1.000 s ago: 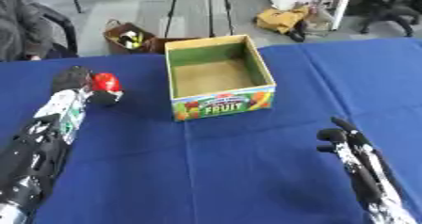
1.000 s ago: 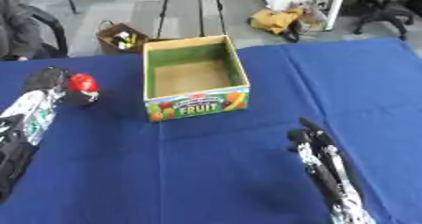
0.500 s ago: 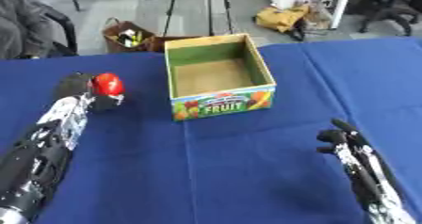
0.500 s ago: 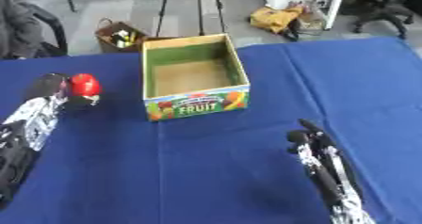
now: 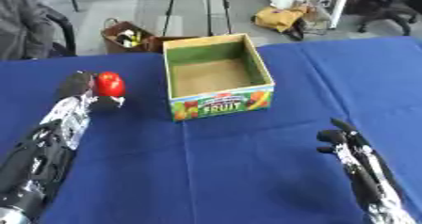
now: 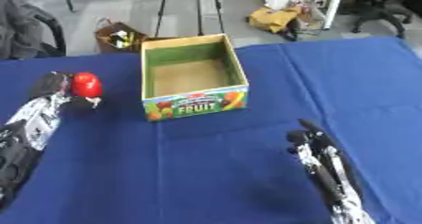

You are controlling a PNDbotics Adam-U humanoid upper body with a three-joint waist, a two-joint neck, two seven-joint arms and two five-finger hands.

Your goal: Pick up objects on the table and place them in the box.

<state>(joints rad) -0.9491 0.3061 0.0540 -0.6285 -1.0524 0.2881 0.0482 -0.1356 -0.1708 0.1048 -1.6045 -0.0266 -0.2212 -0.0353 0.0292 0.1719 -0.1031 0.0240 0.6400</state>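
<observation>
Matt blue cloth (image 5: 247, 171) covers the table, the printed box (image 5: 218, 79) looks cardboard, the red object (image 5: 109, 84) glossy

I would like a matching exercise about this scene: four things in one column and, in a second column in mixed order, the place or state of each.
Things:
1. red object
2. box
3. right hand
4. left hand

Places or states:
A. low on the right, holding nothing
B. held at the left of the table
C. curled round the red thing
D. open at the top, nothing inside

Pairs: 1-B, 2-D, 3-A, 4-C
</observation>
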